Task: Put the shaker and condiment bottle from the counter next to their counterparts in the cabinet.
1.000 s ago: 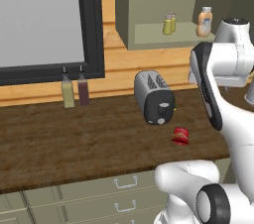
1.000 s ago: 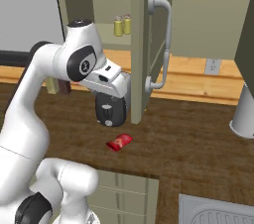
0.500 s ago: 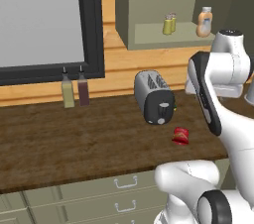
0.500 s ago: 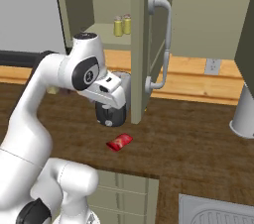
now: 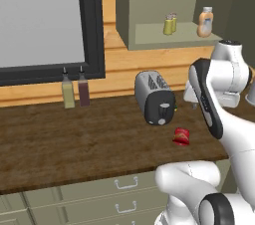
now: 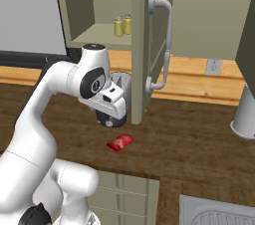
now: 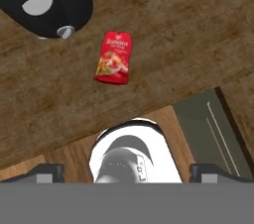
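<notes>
arm has swung its hand down and in toward the toaster point(image 5: 156, 98) over the last second; base and objects unmoved. cabinet point(image 5: 164, 34) shelf already carries two shakers point(image 5: 170, 24) side by side plus the peach bottle point(image 5: 204, 22), so the shaker half looks done. surface point(image 5: 74, 139) holds the red condiment bottle point(image 7: 113, 57), lying flat near the front edge just beside the toaster. pincer point(image 7: 126, 168) hovers above it, fingers point(image 7: 47, 171) spread wide, empty. next likely: descend, grab.

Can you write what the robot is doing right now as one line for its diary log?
stage: reaching for pickup | gripper: open, empty, above counter | condiment bottle: lying flat by toaster | cabinet: open, two shakers on shelf
</notes>
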Controlling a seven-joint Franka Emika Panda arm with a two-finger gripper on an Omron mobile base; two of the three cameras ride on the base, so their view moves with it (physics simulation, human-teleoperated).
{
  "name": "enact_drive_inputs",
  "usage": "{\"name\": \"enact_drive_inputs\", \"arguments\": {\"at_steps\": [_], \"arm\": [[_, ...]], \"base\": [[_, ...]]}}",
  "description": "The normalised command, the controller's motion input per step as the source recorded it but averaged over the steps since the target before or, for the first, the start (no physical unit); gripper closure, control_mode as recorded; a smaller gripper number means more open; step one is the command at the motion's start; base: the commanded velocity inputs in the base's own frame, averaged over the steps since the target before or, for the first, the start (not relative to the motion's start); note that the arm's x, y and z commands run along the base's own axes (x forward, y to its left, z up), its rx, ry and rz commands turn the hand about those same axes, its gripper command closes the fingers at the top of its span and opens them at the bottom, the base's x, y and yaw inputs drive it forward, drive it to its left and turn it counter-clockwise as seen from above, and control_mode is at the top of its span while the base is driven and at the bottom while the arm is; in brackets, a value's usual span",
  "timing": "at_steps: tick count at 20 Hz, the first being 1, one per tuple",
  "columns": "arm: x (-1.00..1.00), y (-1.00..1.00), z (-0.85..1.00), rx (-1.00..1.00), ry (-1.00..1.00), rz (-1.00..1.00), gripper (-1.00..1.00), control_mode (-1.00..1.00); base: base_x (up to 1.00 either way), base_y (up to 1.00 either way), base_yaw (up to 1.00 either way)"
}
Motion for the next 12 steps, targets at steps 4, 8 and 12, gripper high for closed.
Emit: {"name": "enact_drive_inputs", "arguments": {"at_steps": [4,8,12], "arm": [[0.0,0.0,-0.22,0.02,0.02,0.0,-1.0,-1.0],[0.0,0.0,-0.14,0.0,0.0,-0.01,-1.0,-1.0],[0.0,0.0,-0.07,0.0,0.0,-0.03,-1.0,-1.0]], "base": [[0.0,0.0,0.0],[0.0,0.0,0.0],[0.0,0.0,0.0]]}}
